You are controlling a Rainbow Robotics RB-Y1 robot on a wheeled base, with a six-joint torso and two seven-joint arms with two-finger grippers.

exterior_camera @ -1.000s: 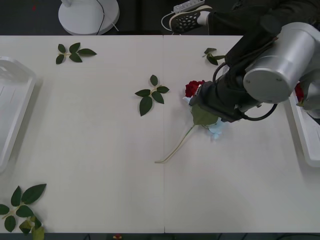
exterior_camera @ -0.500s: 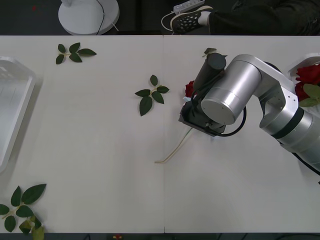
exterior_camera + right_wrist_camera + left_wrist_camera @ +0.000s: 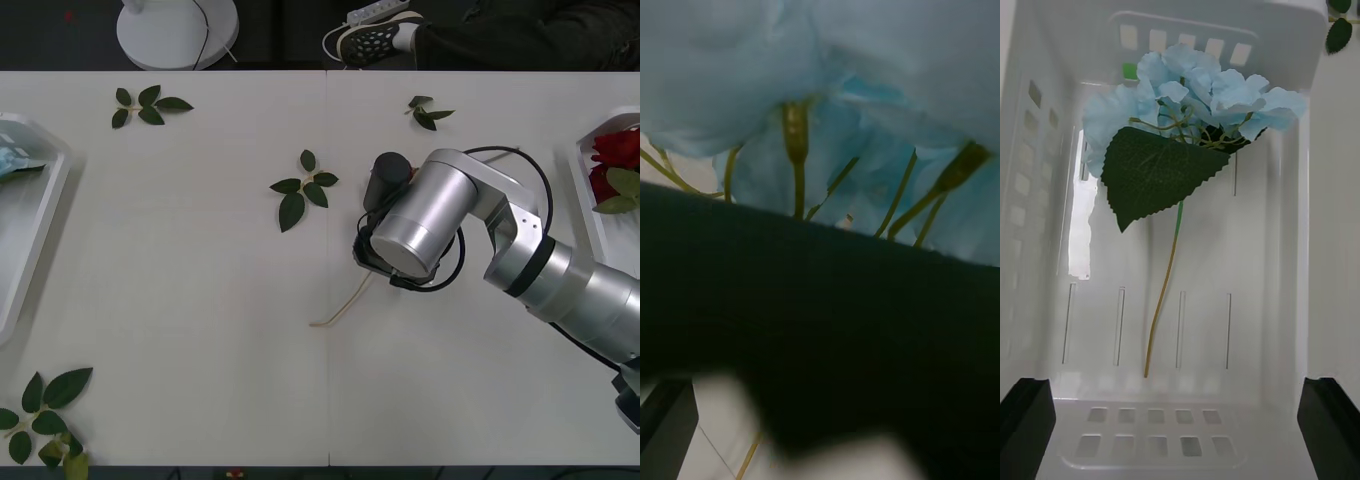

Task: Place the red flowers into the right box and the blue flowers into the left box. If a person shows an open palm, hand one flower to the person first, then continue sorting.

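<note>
My right arm (image 3: 415,225) reaches over the table's middle, its wrist pressed low onto a blue flower (image 3: 865,90) whose pale petals and thin green stalks lie right against the camera. The right gripper (image 3: 820,397) looks open, with one black finger (image 3: 666,424) at the corner and a dark blur across the gap. A pale stem (image 3: 342,305) sticks out from under that arm. My left gripper (image 3: 1180,405) hangs open over the left box (image 3: 1300,225), where a second blue flower (image 3: 1195,90) lies. Red flowers (image 3: 612,150) lie in the right box (image 3: 590,215).
Loose green leaf sprigs lie at the far left (image 3: 148,105), the centre (image 3: 303,190), the far right (image 3: 428,112) and the near-left corner (image 3: 40,410). A person's speckled shoe (image 3: 375,40) rests beyond the far edge, beside a white fan base (image 3: 178,30).
My right arm has swung left and down over the flowers at the table's middle, hiding the rose and blue cluster. A bit of blue now shows in the left box.
</note>
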